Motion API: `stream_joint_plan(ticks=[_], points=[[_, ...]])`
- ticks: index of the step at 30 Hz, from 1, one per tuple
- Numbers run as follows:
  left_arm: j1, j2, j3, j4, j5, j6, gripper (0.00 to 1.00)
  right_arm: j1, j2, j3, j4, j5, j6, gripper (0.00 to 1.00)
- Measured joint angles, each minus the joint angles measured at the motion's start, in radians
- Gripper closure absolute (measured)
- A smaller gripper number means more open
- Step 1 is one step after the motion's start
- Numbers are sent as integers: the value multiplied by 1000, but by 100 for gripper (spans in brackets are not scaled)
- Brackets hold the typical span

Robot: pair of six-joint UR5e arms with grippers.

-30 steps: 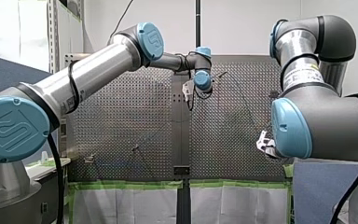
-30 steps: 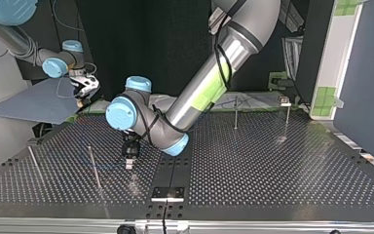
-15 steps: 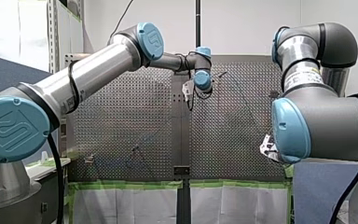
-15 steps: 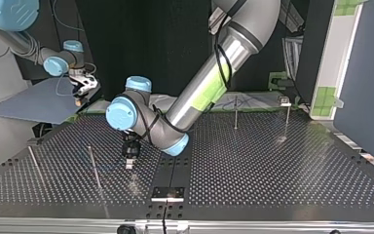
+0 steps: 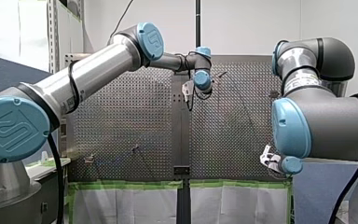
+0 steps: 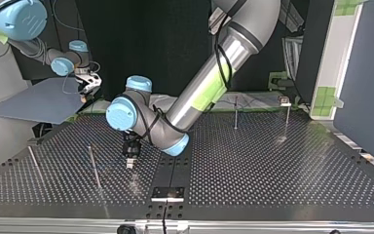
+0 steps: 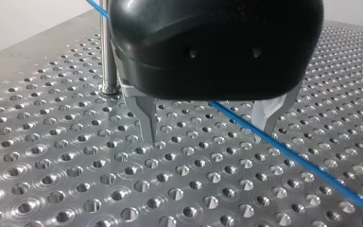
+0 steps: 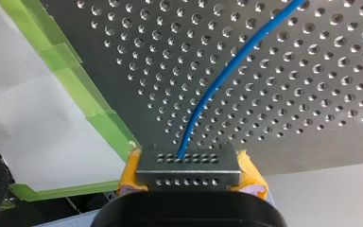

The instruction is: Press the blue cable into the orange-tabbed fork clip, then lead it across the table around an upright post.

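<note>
My left end effector (image 7: 204,138) hangs wide open over the bench (image 7: 75,189), blue cable (image 7: 302,163) passing between its fingers, seemingly untouched; my right end effector (image 8: 189,171) clamps it.

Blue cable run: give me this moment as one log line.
left gripper: open, straddling blue cable near upright post | right gripper: shut on blue cable, past table edge

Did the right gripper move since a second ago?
Yes. In the front view my right gripper has sunk lower, closer to the green tape strip below it.
</note>
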Motion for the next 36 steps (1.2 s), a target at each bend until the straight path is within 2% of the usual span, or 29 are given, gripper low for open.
stream_joint_plan(ticks=[4,8,12,25,36], points=[[-1,-1,0,-15,1,-9,0,-3,17,-11,5,-1,-5,100],[-1,-4,0,-44,2,-29,0,-7,23,-16,28,16,-26,100],[-3,-13,0,-77,-2,-70,0,-11,24,-16,38,34,-39,100],[-15,-21,0,-126,-35,-198,0,-19,24,-17,44,39,-47,100],[-17,-21,0,-179,54,-301,0,-20,24,-16,48,38,-47,100]])
